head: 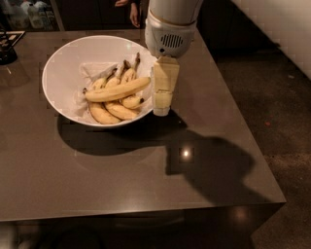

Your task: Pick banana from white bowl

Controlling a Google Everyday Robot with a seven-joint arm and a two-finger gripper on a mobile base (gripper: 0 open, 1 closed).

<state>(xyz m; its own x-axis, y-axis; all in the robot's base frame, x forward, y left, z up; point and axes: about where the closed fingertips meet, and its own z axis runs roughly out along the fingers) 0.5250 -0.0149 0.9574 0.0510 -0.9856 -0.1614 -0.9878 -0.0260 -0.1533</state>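
Note:
The white bowl [63,73] stands on the dark table, lined with crumpled white paper. The banana [117,89], long, nearly straight and yellow, lies across several shorter curved bananas [111,111] joined at dark stems. My gripper [162,110] hangs from the white arm just at the bowl's right rim, next to the banana's right tip. Its pale fingers [164,82] point down and hold nothing that I can see.
The dark table [121,180] has its right edge beside open floor [282,121] and its front edge near the bottom. A dark object [7,53] sits at the far left. A person's hand [132,12] shows behind the table.

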